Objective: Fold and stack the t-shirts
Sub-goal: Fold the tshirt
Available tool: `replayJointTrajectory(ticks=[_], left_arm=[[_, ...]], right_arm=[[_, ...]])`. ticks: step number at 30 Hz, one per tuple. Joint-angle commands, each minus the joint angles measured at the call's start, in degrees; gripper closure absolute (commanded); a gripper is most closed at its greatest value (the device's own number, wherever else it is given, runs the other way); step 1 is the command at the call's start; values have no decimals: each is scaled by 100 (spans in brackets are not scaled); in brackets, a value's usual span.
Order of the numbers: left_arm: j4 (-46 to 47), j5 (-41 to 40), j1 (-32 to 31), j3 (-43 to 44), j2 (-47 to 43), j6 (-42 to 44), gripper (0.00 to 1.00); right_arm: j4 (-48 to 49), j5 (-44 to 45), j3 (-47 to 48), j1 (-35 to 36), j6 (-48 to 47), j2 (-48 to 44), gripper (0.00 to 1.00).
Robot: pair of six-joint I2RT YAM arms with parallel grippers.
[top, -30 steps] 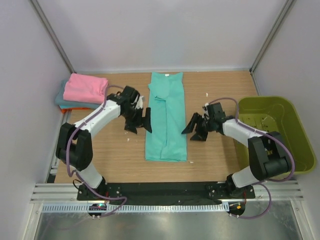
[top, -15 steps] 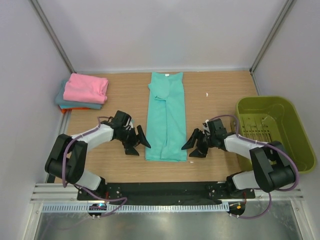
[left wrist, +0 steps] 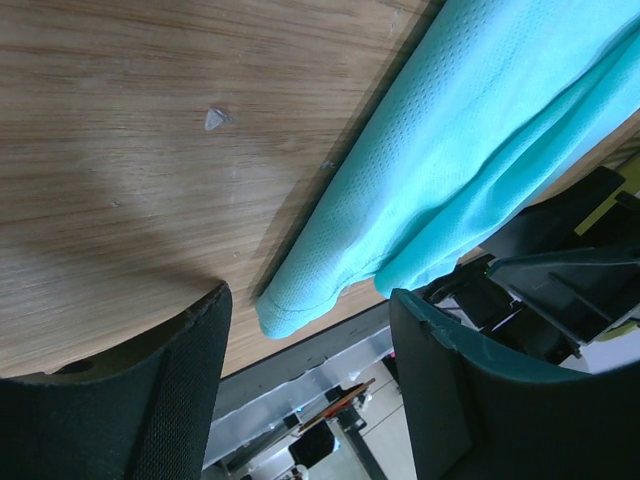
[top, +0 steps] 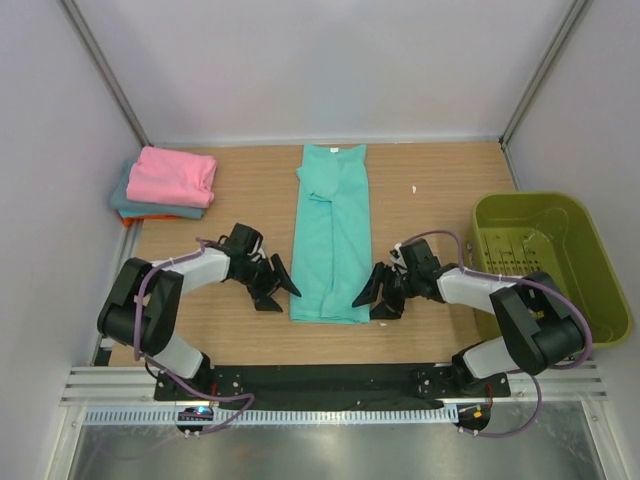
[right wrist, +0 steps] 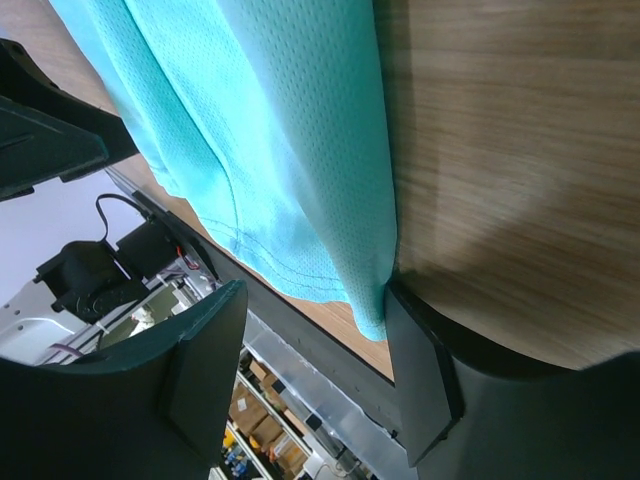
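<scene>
We saw a pale wooden surface carrying everything. At its right edge sat an olive-green plastic basket. Down the middle lay the teal-green cloth t-shirt, folded lengthwise into a long narrow strip, with the collar at the far end and the hem toward the arm bases. In the far left corner was a stack of folded shirts: a pink t-shirt on top, a teal t-shirt under it, and an orange t-shirt showing only as an edge at the bottom.

The left hand sat low at the strip's near left corner with its fingers wide apart. In its wrist view the hem corner showed in the gap, and we could not tell whether either finger touched it. The right hand sat at the near right corner, also wide. The hem corner lay right against one finger, and nothing was clamped.

A small white speck lay on the bare wood to the right of the strip.
</scene>
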Motion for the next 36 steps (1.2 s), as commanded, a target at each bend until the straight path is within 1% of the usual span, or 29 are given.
replayJointTrajectory(ticks=[1, 5, 8, 9, 12, 17, 20, 23, 26, 27, 29, 31, 32, 33, 34, 35, 36], left_arm=[[138, -81, 23, 1, 145, -80, 35], [86, -72, 14, -69, 207, -107, 39], [94, -81, 5, -140, 251, -159, 43], [86, -64, 5, -149, 259, -159, 45], [16, -99, 5, -201, 242, -151, 49], [-28, -151, -12, -333, 154, -151, 53], [-37, -134, -56, -360, 119, -151, 59], [-20, -108, -100, -325, 119, -159, 67], [50, -72, -118, -324, 119, -186, 69], [68, -72, -127, -333, 110, -186, 70], [86, -46, -135, -351, 84, -195, 71], [112, -37, -144, -368, 57, -212, 74], [129, -29, -153, -386, 31, -212, 79], [121, -28, -153, -386, 5, -212, 82], [121, -28, -153, -377, -22, -212, 86], [77, -46, -153, -360, -48, -186, 94], [60, -55, -153, -333, -126, -168, 98]], right_arm=[[-363, 468, -265, 176, -42, 34, 37], [-354, 520, -265, 308, 2, 86, 38], [-91, 546, -300, 422, 168, 270, 39], [-3, 564, -283, 423, 177, 358, 41], [76, 529, -239, 440, 151, 481, 46], [-2, 626, -212, 519, 90, 526, 47], [-20, 679, -204, 537, 55, 517, 48], [-81, 696, -169, 563, -24, 578, 55], [6, 670, -151, 590, -51, 640, 58], [41, 661, -151, 590, -69, 649, 61], [120, 652, -133, 590, -86, 666, 64], [191, 644, -116, 590, -113, 658, 74], [208, 635, -116, 590, -139, 649, 86], [174, 696, -90, 590, -148, 570, 95], [113, 731, -29, 581, -244, 526, 98], [-36, 740, -2, 555, -288, 447, 99], [-98, 740, 16, 511, -341, 290, 99]])
